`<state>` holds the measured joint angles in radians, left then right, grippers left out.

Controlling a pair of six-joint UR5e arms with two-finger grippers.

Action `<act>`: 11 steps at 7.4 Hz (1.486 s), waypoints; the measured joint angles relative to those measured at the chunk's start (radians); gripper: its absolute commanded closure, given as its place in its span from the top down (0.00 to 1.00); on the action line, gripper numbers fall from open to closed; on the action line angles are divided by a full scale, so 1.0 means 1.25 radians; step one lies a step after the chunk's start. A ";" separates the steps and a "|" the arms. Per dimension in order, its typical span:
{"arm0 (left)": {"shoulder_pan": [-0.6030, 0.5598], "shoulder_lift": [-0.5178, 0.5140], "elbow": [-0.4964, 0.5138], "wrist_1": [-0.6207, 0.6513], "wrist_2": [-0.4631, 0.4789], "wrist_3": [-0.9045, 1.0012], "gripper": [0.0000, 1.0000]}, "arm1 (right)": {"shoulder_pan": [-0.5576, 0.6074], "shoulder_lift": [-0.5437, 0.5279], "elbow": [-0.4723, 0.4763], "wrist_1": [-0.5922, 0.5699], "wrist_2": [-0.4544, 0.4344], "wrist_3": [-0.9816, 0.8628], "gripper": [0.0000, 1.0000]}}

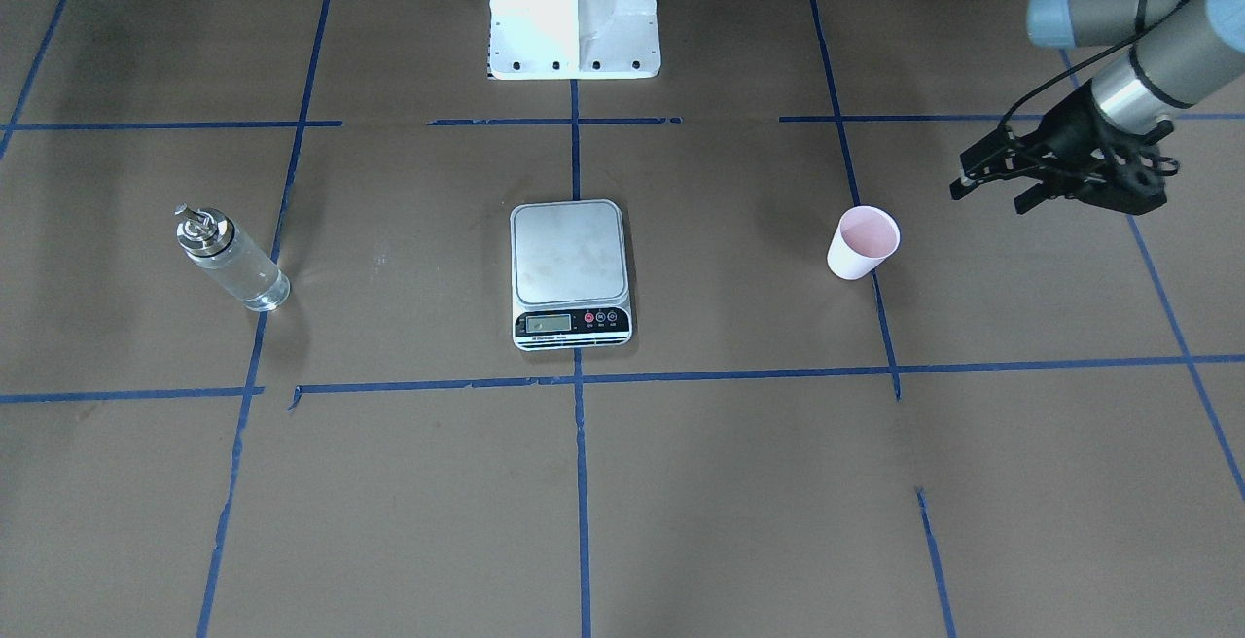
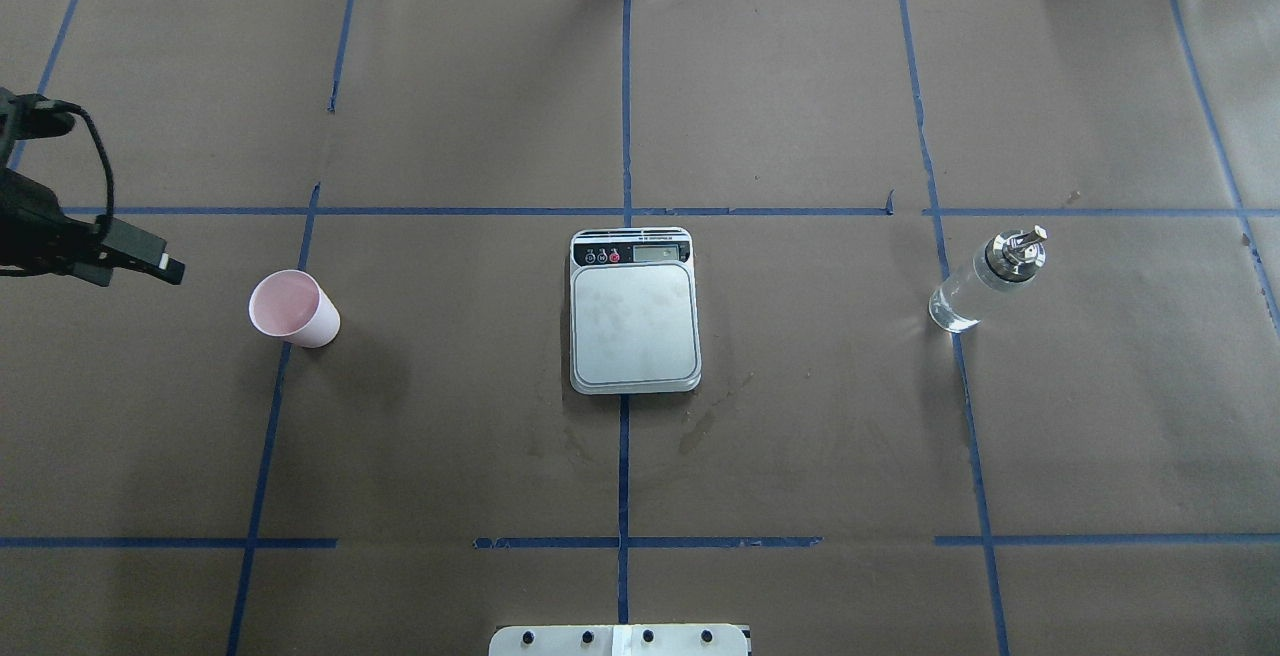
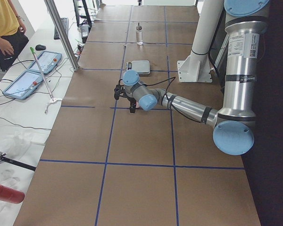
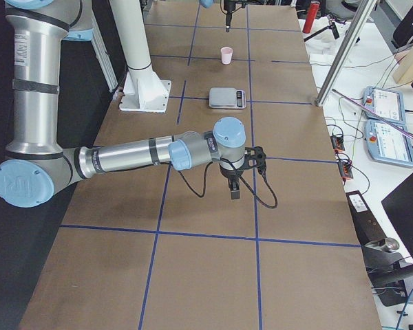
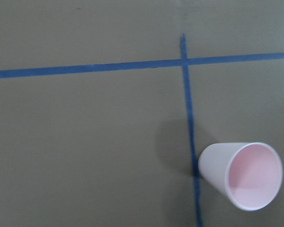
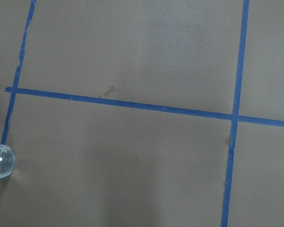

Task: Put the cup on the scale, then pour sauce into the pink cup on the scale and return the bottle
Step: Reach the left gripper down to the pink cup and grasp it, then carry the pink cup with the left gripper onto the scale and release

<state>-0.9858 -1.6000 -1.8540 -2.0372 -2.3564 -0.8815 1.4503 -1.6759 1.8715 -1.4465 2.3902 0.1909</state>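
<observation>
The pale pink cup (image 1: 864, 242) stands upright on the brown table, also in the overhead view (image 2: 293, 308) and the left wrist view (image 5: 244, 175). My left gripper (image 1: 987, 198) hovers open and empty beside it, a short way off on the side away from the scale. The scale (image 1: 570, 268) lies in the table's middle with its steel platform (image 2: 633, 311) bare. The glass bottle (image 1: 231, 259) stands upright on the far side of the scale (image 2: 985, 281); its base shows in the right wrist view (image 6: 0, 161). My right gripper (image 4: 234, 191) shows only in the exterior right view, above the table short of the bottle; it is open.
Blue tape lines (image 2: 625, 211) divide the brown paper into squares. The white robot base (image 1: 574, 6) stands behind the scale. Faint wet stains (image 2: 700, 426) mark the paper near the scale. Tablets (image 3: 37, 70) and a metal post (image 3: 61, 33) stand on the operators' side.
</observation>
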 measured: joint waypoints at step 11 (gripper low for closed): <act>0.149 -0.095 0.084 0.005 0.139 -0.126 0.00 | -0.001 -0.023 0.001 0.040 0.003 -0.002 1.00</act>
<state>-0.7992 -1.7189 -1.7488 -2.0312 -2.1826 -1.0394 1.4496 -1.7041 1.8729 -1.3966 2.3945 0.1886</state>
